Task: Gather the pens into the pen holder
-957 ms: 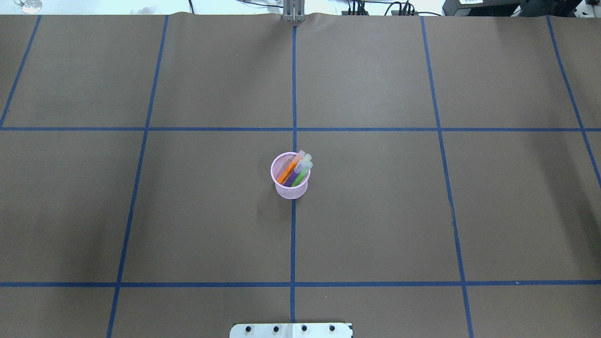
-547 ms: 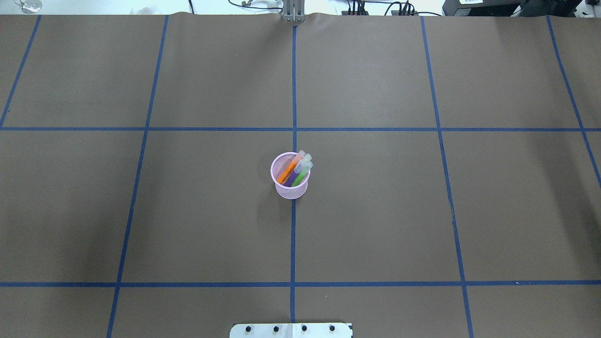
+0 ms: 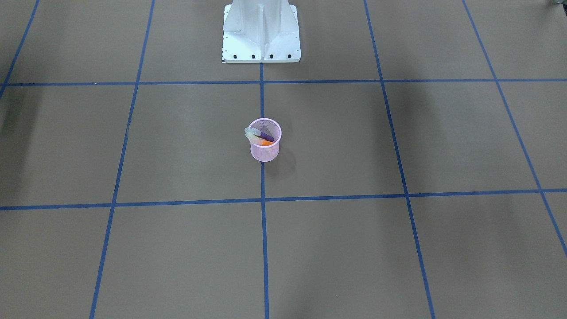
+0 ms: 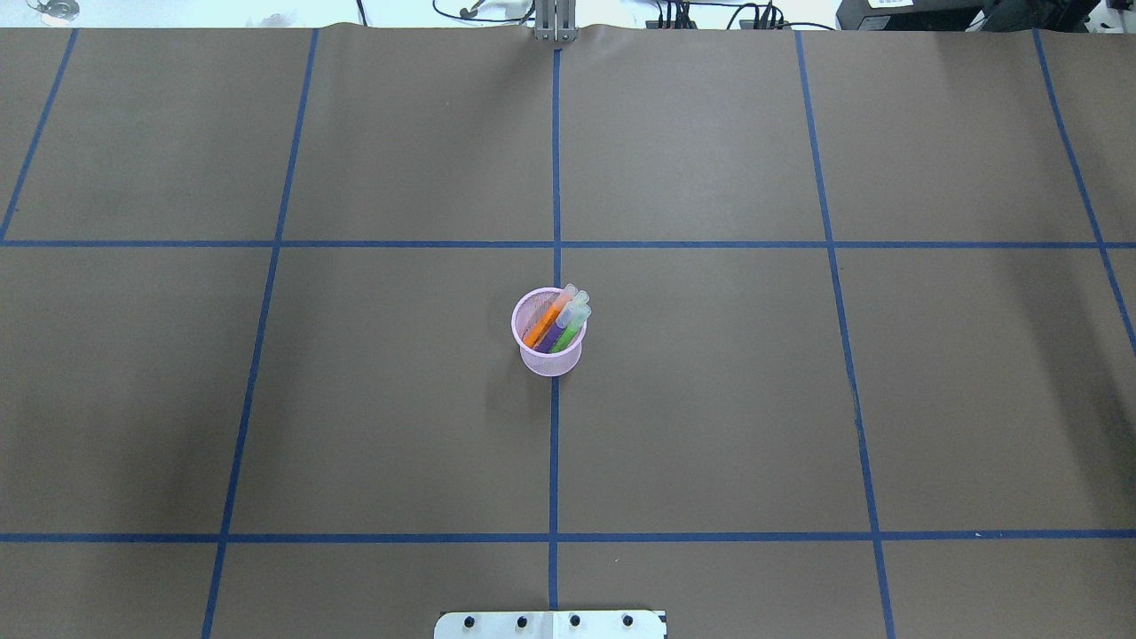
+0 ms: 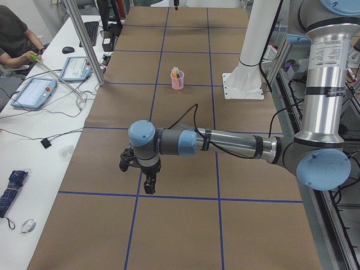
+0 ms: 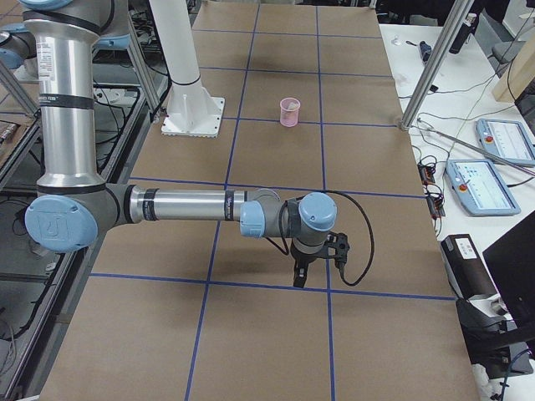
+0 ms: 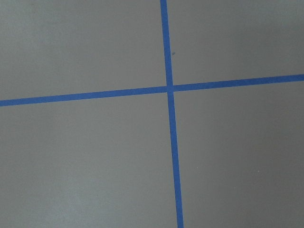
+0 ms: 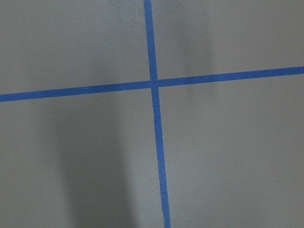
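Note:
The pink mesh pen holder (image 4: 550, 357) stands upright at the middle of the table, on the centre blue line. It also shows in the front view (image 3: 265, 151). The orange pen (image 4: 544, 325), purple pen (image 4: 554, 334) and green pen (image 4: 568, 334) lean inside it, pale caps sticking out over the rim. My left gripper (image 5: 149, 186) hangs over the table far to the left of the holder. My right gripper (image 6: 298, 276) hangs far to its right. Both show only in the side views, so I cannot tell whether they are open or shut.
The robot's white base (image 3: 261, 33) stands on the near side of the holder. Blue tape lines (image 4: 555, 177) grid the brown table. A side desk with tablets (image 5: 34, 93) and a seated operator (image 5: 14, 36) lies beyond the table's far edge.

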### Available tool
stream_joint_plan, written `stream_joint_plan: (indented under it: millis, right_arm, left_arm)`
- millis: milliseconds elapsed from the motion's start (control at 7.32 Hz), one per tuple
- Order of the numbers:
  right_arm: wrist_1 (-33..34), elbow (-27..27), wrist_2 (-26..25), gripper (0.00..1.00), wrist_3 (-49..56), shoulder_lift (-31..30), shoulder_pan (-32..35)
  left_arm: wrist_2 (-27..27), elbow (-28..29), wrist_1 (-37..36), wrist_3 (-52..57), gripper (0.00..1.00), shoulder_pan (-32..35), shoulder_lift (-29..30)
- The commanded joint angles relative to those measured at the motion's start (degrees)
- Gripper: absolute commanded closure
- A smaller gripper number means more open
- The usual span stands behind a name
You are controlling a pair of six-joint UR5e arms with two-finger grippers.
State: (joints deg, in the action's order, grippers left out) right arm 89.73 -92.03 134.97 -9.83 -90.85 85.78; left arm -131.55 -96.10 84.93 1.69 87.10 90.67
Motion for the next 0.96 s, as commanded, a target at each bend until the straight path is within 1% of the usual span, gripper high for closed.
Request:
stream_joint_plan:
  millis: [0, 547, 820]
  right_arm:
    - [0.0, 0.2, 1.3, 0.00, 0.0, 0.1, 0.0]
    - [-0.1, 0.4, 1.3, 0.00, 0.1, 0.5, -0.2]
    - [-1.8, 0.8, 1.3, 0.00, -0.1, 0.5, -0.2]
  left_arm:
    - [0.0, 0.1, 0.1, 0.1, 0.01, 0.0, -0.1]
    - [0.0, 0.0, 0.2, 0.2, 0.01, -0.1, -0.1]
    - [0.0, 0.0, 0.2, 0.2, 0.01, -0.1, -0.1]
